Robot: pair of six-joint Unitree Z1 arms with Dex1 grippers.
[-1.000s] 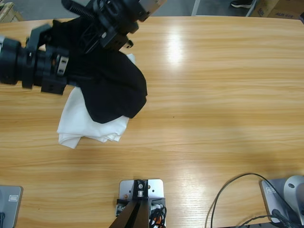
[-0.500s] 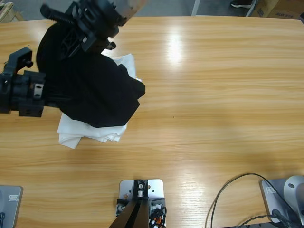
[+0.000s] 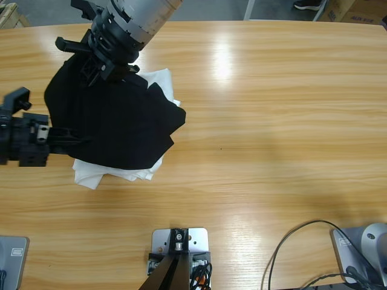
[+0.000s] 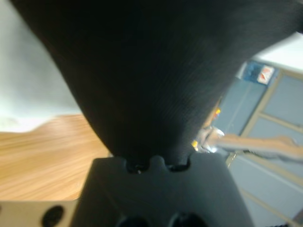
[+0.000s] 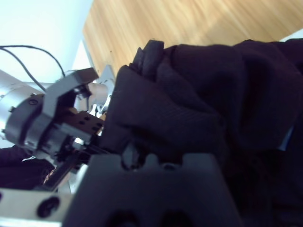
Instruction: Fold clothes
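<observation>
The black shirt [image 3: 121,121] lies spread in the upper left of the high view, draped over a crumpled pile of white shirts [image 3: 100,172] whose edges show below it and at its upper right corner. Both arms have hold of it. The left gripper [image 3: 75,138] reaches in from the left edge of the frame, its fingers clenched on the shirt's left border. In the left wrist view the black fabric [image 4: 151,71] rises straight out of those closed fingers and fills most of the frame, with pale cloth and a strip of wood at the lower left. The right gripper [image 3: 100,66] comes down from the top of the frame near the upper left, its fingers pinched on the shirt's top edge. In the right wrist view the dark cloth [image 5: 199,94] is bunched over the fingers, and the left arm [image 5: 47,118] shows at the left of the frame. The wooden bench [image 3: 272,121] stretches away to the right.
</observation>
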